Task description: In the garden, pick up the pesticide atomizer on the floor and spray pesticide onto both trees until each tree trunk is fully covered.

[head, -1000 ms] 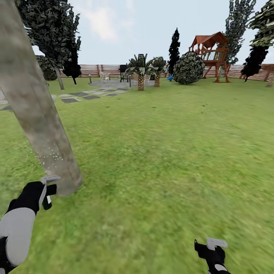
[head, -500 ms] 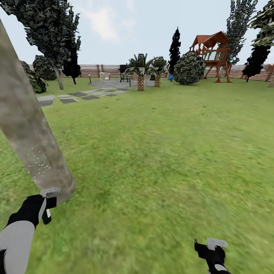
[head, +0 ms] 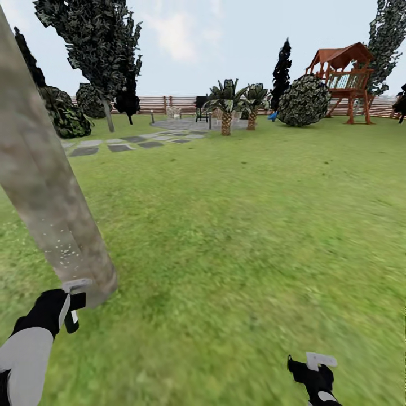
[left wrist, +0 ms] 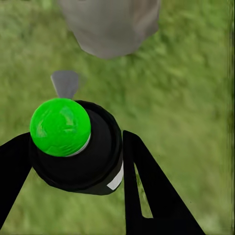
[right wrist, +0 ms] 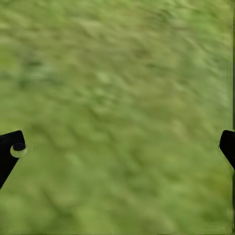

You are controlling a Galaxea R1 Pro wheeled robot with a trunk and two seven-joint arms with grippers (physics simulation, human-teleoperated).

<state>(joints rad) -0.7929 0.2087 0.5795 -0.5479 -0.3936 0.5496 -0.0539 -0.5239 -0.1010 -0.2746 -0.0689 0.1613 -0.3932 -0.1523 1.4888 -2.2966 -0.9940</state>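
A thick pale mottled tree trunk (head: 51,197) leans across the left of the head view, with white specks (head: 69,255) low on its bark. My left gripper (head: 70,307) is shut on the pesticide atomizer (left wrist: 83,161), a black bottle with a green cap (left wrist: 60,127). Its grey nozzle (left wrist: 65,83) points at the trunk's base (left wrist: 110,24) just ahead. My right gripper (head: 313,366) hangs low over the lawn, open, with its fingertips (right wrist: 11,149) far apart and only grass between them. A second pale-trunked tree (head: 107,115) stands far off at the back left.
Lawn (head: 242,225) spreads ahead and to the right. Stepping stones (head: 118,148) lead to a grey paved patch (head: 180,123) with chairs. Short palms (head: 226,113), a round shrub (head: 304,100), a wooden play tower (head: 345,79) and a slat fence (head: 169,104) lie far back.
The camera has turned left, so the whole scene has slid right. My left gripper with the atomizer sits a little lower by the trunk's base. The right gripper holds its place.
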